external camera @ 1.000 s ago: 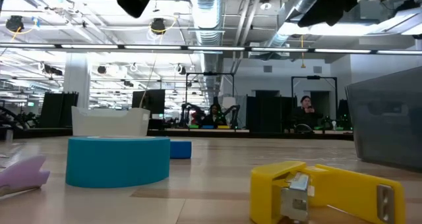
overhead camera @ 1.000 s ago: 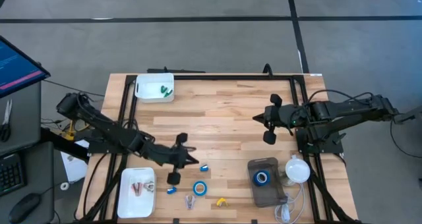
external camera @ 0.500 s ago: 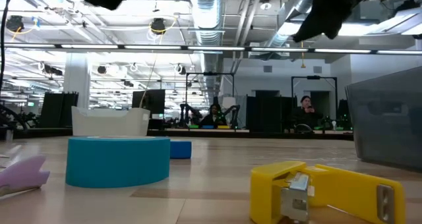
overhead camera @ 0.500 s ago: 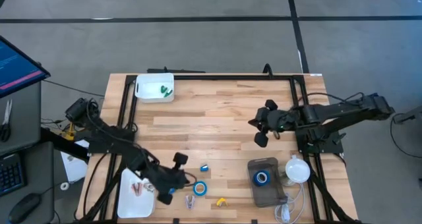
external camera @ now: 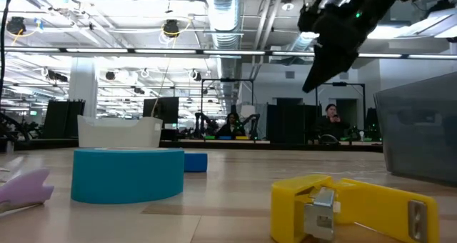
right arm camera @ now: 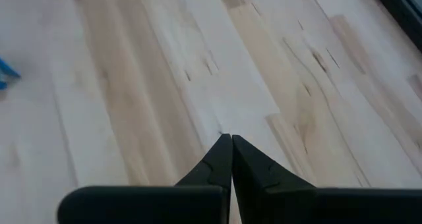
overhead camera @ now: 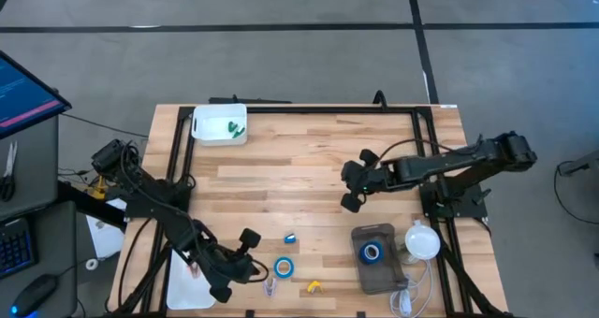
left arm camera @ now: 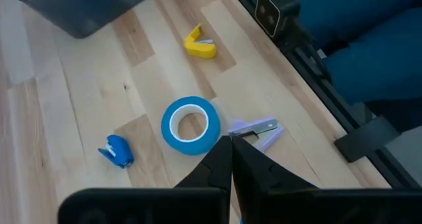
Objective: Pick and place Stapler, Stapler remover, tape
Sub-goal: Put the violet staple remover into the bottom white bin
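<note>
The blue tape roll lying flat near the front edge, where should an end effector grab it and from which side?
Come straight down from above. The tape roll lies flat with its white core open upward, so put one finger inside the core and one outside the wall. The purple staple remover lies close beside it, so grip the wall on the far side from that.

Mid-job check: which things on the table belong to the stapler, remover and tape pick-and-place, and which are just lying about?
Job:
- blue tape roll
- second tape roll, in the grey container
- yellow stapler
- small blue stapler
- purple staple remover

Lying about:
- white bin holding green pieces
- white round object
</note>
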